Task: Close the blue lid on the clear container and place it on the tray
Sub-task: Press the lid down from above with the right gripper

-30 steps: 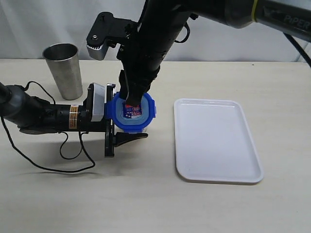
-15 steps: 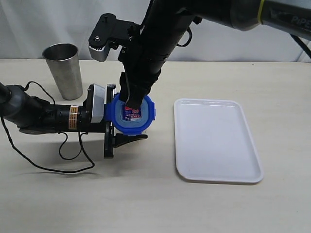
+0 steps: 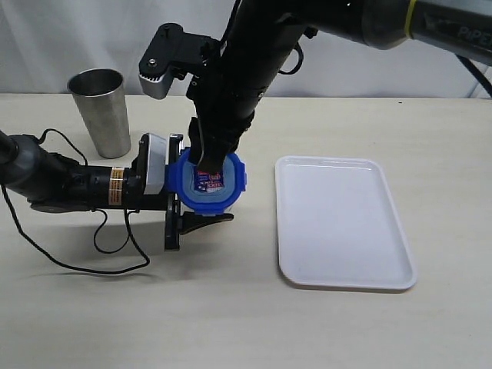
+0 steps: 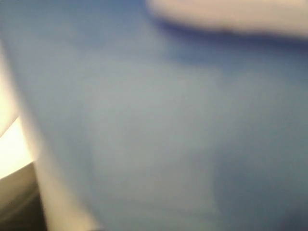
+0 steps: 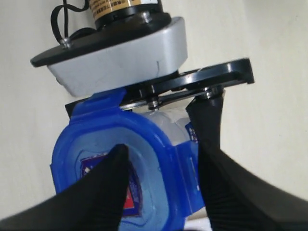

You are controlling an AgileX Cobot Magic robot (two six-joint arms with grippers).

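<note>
Right pincer (image 3: 206,160) stands spread astride one edge of the blue lid (image 3: 232,175); whether it pinches or only presses, I cannot tell. Left pincer (image 3: 198,194) clamps the clear container (image 5: 166,120) just above the tabletop (image 3: 307,330), apart from the tray (image 3: 338,223). My worry is that an uneven push cocks the lid or leaves flaps unlatched. Pale tabletop, white backdrop (image 3: 77,38), steel cup (image 3: 102,111) and slack cable (image 3: 100,240) nearby.
</note>
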